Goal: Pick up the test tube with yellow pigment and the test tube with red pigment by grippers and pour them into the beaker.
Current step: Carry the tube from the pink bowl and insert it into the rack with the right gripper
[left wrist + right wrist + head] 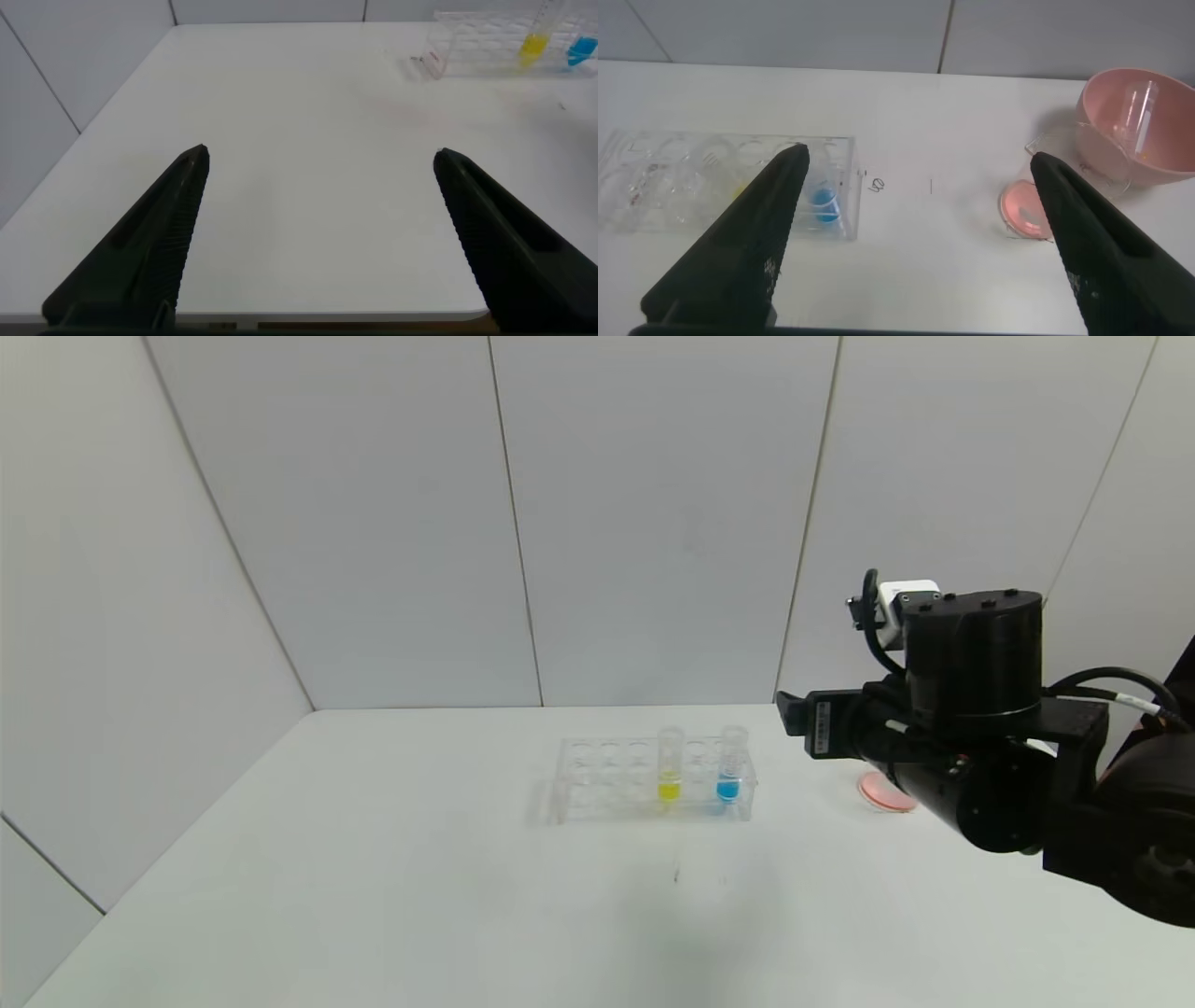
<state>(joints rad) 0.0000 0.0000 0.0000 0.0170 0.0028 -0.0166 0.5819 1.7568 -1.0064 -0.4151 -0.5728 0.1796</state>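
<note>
Hovering right claw over the white surface [373, 859], wide open and empty.

Right arm fills the right side in the head view, blocking most of what lies behind it. Clear rack [653, 782] sits mid-surface with the test tube with yellow pigment [669, 763] upright beside a blue tube [730, 765]. Pink bowl [1139, 121] holds an empty clear tube [1137, 110]. Beaker [1041, 201] with red-orange liquid stands just beside the bowl, between right claw [920, 168] fingers in the wrist view. Left claw [322, 163] open, empty, well apart from the rack.
</note>
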